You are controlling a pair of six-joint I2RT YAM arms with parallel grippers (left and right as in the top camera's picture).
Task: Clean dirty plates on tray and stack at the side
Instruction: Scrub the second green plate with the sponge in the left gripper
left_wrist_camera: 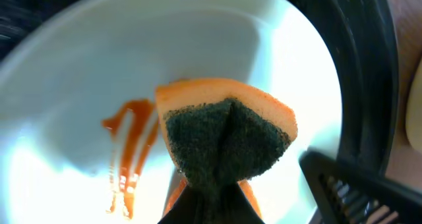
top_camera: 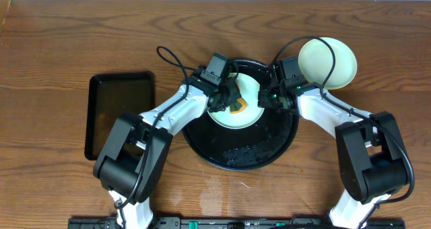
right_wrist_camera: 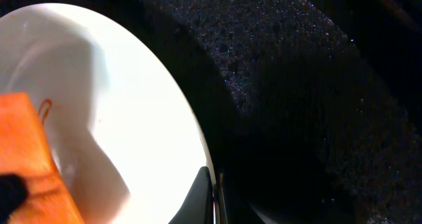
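A pale mint-green plate (top_camera: 246, 94) lies in the round black tray (top_camera: 249, 155). My left gripper (top_camera: 225, 102) is shut on an orange sponge (left_wrist_camera: 227, 135), its dark green scrub side facing the wrist camera, and presses it onto the plate (left_wrist_camera: 198, 39) beside an orange-brown smear (left_wrist_camera: 128, 141). My right gripper (top_camera: 268, 100) is shut on the plate's right rim; in the right wrist view its fingers (right_wrist_camera: 212, 196) pinch the rim of the plate (right_wrist_camera: 119, 92). A pale yellow plate (top_camera: 328, 62) rests on the wood tabletop at the back right.
A rectangular black tray (top_camera: 120, 111) lies on the table to the left. The round tray's floor (right_wrist_camera: 316, 105) is speckled with droplets. Both arms' cables arch outside the tray. Wood tabletop (top_camera: 67, 40) surrounds everything.
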